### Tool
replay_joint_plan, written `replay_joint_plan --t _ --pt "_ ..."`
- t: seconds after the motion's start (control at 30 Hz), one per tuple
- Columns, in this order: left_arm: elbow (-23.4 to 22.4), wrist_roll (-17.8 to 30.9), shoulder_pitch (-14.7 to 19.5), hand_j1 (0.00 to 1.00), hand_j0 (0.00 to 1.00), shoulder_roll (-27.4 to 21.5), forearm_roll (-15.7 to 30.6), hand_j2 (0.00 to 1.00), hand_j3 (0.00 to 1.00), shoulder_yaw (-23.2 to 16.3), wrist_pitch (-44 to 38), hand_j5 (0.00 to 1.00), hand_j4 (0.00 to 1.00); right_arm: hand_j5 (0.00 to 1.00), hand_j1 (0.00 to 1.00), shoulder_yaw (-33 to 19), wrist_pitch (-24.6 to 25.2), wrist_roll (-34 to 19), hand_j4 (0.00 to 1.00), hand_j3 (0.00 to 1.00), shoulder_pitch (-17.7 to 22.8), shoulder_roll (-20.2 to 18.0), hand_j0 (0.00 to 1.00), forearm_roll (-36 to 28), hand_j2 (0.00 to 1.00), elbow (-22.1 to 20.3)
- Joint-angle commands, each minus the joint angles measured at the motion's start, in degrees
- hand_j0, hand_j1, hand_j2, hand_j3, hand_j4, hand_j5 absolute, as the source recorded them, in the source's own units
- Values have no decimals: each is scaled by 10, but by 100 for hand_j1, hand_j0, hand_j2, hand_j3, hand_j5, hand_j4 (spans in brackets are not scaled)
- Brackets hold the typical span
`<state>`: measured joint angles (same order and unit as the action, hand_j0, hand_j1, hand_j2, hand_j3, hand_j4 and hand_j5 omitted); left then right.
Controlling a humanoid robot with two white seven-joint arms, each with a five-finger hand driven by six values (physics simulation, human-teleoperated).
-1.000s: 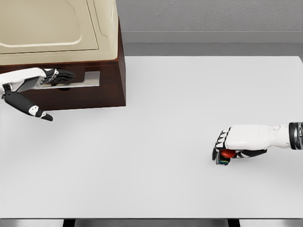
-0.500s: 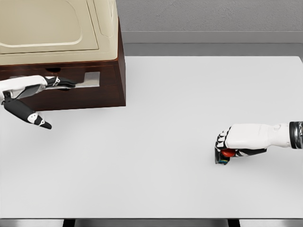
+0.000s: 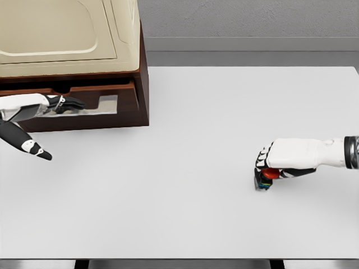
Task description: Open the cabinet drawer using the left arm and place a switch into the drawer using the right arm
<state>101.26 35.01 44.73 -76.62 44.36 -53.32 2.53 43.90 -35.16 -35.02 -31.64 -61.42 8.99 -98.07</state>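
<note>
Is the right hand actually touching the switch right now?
Touching. In the head view the right hand has its fingers curled over the switch, which it holds above the white table, with no gap visible.

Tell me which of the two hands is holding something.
The right hand, out above the white table: its fingers are curled around the switch with its red button. The left hand holds no object; its fingers reach to the drawer front.
</note>
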Motion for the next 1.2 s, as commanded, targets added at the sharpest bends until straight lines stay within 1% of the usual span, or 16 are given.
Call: replay_joint_plan --t 0.0,0.2,0.23,0.27,0.43,0.53,0.63,0.77,1.0,1.17 --pt "-3 0 0 100 100 -10 -18 100 100 -5 1 100 100 50 50 0 2 0 50 50 0 1 50 -4 50 0" --pt "-3 0 -1 100 100 -12 -13 100 100 -6 0 100 100 50 50 0 2 0 50 50 -11 4 50 -4 50 1" --pt "-2 0 -2 100 100 -19 -12 100 100 -6 1 100 100 50 50 0 2 0 50 50 -13 4 50 -4 50 1" --pt "-2 0 -9 100 100 -19 -7 100 100 -6 2 100 100 50 50 0 2 0 50 50 -18 9 50 -4 50 1" --pt "-2 0 -13 100 100 -22 -5 100 100 -6 5 100 100 50 50 0 2 0 50 50 -28 17 50 -4 50 3" --pt "-2 0 -22 100 100 -22 -2 100 100 -5 6 100 100 50 50 0 2 0 50 50 -36 23 50 -4 50 5" --pt "-2 0 -26 100 100 -22 2 100 100 -5 31 100 100 50 50 0 2 0 50 50 -44 30 50 -3 50 7" --pt "-2 0 -27 100 100 -35 4 100 100 -5 33 100 100 50 50 0 2 0 50 50 -57 41 50 -3 50 12" --pt "-2 0 -30 100 100 -41 30 100 100 -6 32 100 100 50 50 1 2 0 50 50 -77 67 50 -2 50 22" --pt "-2 0 -34 100 100 -43 31 100 100 -6 32 100 100 50 50 2 2 0 50 50 -92 82 50 -2 50 22"
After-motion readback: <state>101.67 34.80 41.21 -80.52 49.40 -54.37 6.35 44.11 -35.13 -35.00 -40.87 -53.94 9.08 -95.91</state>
